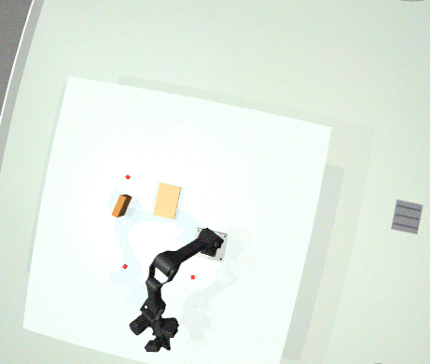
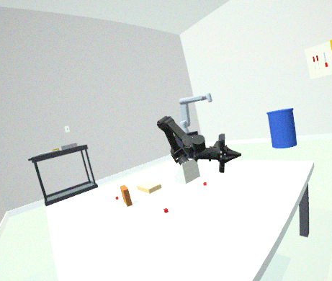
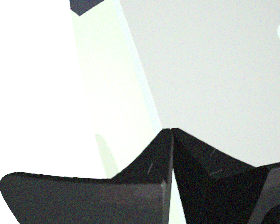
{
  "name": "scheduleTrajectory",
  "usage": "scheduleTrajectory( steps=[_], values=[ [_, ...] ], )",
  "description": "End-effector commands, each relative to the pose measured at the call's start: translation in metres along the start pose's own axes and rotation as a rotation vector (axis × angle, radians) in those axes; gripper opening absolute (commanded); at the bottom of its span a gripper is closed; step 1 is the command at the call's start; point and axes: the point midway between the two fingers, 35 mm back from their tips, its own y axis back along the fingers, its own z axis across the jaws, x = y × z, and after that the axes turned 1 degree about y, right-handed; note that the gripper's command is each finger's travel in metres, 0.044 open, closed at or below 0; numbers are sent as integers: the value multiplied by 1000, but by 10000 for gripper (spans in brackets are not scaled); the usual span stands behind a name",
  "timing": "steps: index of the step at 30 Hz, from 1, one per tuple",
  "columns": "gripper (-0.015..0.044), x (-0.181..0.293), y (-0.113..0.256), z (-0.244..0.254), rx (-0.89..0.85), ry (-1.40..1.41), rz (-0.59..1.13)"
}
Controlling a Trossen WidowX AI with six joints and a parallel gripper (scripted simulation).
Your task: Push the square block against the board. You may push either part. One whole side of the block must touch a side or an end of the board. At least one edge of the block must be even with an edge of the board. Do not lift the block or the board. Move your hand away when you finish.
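Note:
The orange block (image 1: 121, 205) stands upright on the white table, left of the flat tan board (image 1: 167, 201). A clear gap separates them and they do not touch. Both also show in the exterior view: the block (image 2: 126, 195) and the board (image 2: 149, 186). My gripper (image 1: 155, 346) (image 2: 237, 155) is shut and empty. It is held in the air near the table's front edge, far from both parts, and points away from them. In the wrist view the shut fingers (image 3: 171, 139) fill the bottom; neither block nor board shows there.
The arm's base (image 1: 213, 244) sits right of the board. Three small red markers (image 1: 127, 176) (image 1: 124, 266) (image 1: 192, 277) lie on the table. Off the table are a blue bin (image 2: 281, 127), a black shelf (image 2: 63, 173) and a grey arm (image 2: 194, 104).

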Motion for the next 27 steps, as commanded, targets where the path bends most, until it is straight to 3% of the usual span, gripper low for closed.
scheduleTrajectory(
  steps=[1, 27],
  values=[
    [0, 19, 11, -13, 3, -99, 65],
    [0, 129, 123, -37, 57, -889, 477]
  ],
)
